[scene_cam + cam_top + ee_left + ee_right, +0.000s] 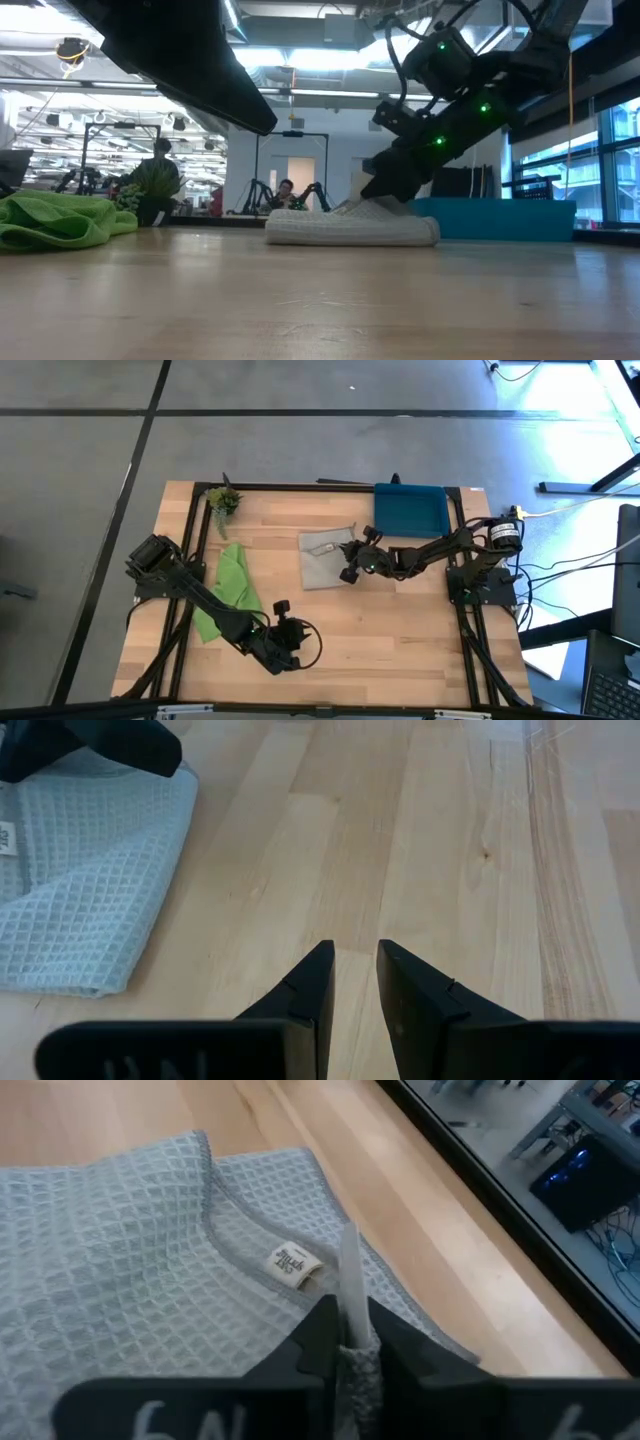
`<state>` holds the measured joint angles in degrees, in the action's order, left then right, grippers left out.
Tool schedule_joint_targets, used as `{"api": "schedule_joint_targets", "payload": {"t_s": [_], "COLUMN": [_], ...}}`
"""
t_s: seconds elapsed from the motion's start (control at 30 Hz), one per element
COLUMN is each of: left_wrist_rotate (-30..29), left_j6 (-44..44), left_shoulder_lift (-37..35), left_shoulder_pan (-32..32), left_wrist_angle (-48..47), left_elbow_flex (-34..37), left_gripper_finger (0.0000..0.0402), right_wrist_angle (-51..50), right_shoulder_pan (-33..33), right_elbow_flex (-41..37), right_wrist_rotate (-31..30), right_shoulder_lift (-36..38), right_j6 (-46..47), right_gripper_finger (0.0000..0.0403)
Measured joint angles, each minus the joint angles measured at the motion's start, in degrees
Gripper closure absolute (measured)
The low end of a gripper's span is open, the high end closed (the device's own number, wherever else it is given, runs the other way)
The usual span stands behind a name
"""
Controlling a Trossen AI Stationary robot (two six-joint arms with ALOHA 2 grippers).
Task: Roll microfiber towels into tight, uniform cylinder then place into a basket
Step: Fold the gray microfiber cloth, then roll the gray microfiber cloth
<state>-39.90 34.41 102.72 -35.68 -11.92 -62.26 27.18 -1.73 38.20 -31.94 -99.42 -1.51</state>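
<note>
**Right arm on the grey towel's edge**

Right gripper [345, 1342] pinches an edge of the grey towel [325, 558] at its basket-side border, mid-table. The basket [410, 507] lies just behind that arm — far right corner. Left gripper [352, 982] is narrowly parted, empty, at the near edge. Count: 2 towels incl. the green towel [228, 590], 1 basket.

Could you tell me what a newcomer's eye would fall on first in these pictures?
Probably the right gripper, pinching an edge of the grey towel at mid-table, near the blue basket at the far edge. Next, the lime green towel crumpled on the left side, beside the left arm.
</note>
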Motion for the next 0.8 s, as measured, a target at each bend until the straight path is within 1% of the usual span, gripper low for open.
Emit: {"api": "schedule_joint_targets", "payload": {"t_s": [0.17, 0.37, 0.47, 0.57, 0.63, 0.7, 0.8], "left_wrist_rotate": [0.0, 0.0, -0.9, -2.2, -2.3, -2.2, 0.1], "left_j6": [0.0, 0.1, 1.4, 3.0, 3.1, 3.0, 2.9], "left_shoulder_lift": [0.0, 0.0, 0.0, 0.0, 0.0, 0.0, 0.0], "left_shoulder_pan": [0.0, 0.0, 0.7, 3.2, 5.4, 7.9, 12.1], "left_wrist_angle": [0.0, 0.0, -0.2, -2.0, -3.0, -3.7, -4.4], "left_elbow_flex": [0.0, 0.0, 0.0, 0.0, 0.0, 0.0, 0.0], "left_gripper_finger": [0.0331, 0.0331, 0.0331, 0.0331, 0.0331, 0.0331, 0.0331], "right_wrist_angle": [0.0, 0.0, -0.3, -2.0, -5.4, -10.0, -16.3], "right_shoulder_pan": [-0.1, -0.1, -0.1, 0.2, 0.4, 0.4, 0.3], "right_elbow_flex": [0.0, 0.0, 0.1, 0.2, 0.2, 0.2, 0.3], "right_wrist_rotate": [0.0, -0.7, -0.3, 2.8, 5.5, 9.3, 16.6], "right_shoulder_lift": [0.0, 0.0, 0.5, 2.8, 5.1, 7.8, 11.1], "right_j6": [-0.5, -0.4, -0.2, -0.1, 0.7, 2.8, 4.3], "right_gripper_finger": [0.032, 0.0259, 0.0237, 0.0229, 0.0228, 0.0231, 0.0236]}}
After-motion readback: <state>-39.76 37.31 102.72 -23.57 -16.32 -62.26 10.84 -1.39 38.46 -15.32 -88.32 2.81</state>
